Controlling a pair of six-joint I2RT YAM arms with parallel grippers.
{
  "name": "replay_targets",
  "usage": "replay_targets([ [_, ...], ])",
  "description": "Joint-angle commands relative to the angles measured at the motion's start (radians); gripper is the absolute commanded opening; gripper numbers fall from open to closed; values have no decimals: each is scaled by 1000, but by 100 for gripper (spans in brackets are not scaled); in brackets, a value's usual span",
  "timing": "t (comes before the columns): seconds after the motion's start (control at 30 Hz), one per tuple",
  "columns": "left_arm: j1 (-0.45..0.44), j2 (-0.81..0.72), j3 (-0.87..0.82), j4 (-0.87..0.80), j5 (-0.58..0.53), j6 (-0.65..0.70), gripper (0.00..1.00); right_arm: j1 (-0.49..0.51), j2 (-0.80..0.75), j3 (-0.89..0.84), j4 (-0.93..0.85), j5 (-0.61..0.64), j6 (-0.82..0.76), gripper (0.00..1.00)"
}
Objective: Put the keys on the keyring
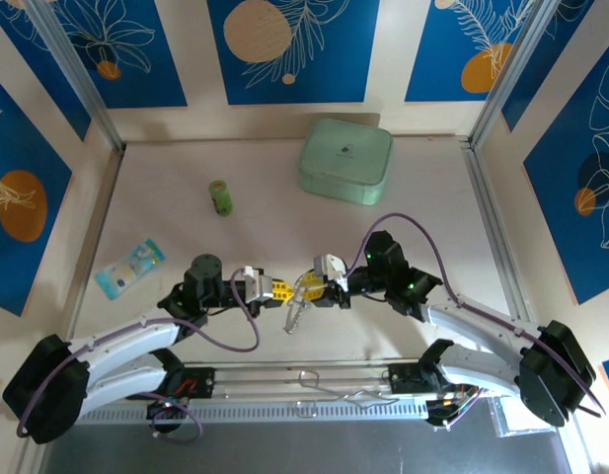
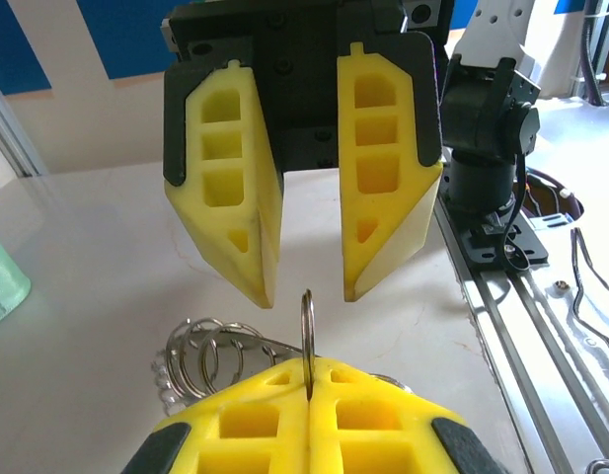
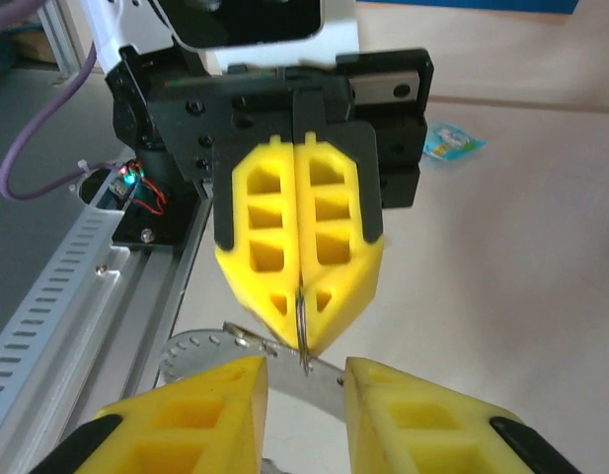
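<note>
Left gripper (image 2: 309, 367) pinched shut on keyring (image 2: 307, 318), frame centre; right gripper (image 2: 306, 291) part open, empty; thin pinch may slip if nudged; ring twists, drops to desk (image 1: 265, 222).

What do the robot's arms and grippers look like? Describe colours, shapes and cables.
The left arm and right arm have white curved links, black joints and looping purple cables. The left gripper and right gripper each have black mounts and yellow wedge-shaped fingers with hollow cut-out cells.
</note>
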Motion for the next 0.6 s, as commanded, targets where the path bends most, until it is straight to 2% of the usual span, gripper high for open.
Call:
replay_targets([
  [0.0,-14,11,-3,111,47,-15,0,13,12,4,44,-26,13,24],
  [0.17,-17,24,1,126,56,-20,0,27,42,23,46,-2,6,15],
  [0.27,-18,24,2,127,56,-24,0,30,51,32,37,8,-1,0],
  [0.33,-18,20,6,102,41,-24,0,31,45,45,9,14,-7,0],
  [0.37,-18,14,11,76,25,-19,8,31,41,53,-15,20,-15,0],
  [0.4,-19,6,17,38,0,-10,23,31,35,65,-51,29,-31,0],
  [0.43,-20,-5,26,-10,-27,7,29,33,33,85,-105,46,-55,0],
  [0.57,-22,-44,89,-241,-77,101,30,57,51,194,-367,161,-173,0],
])
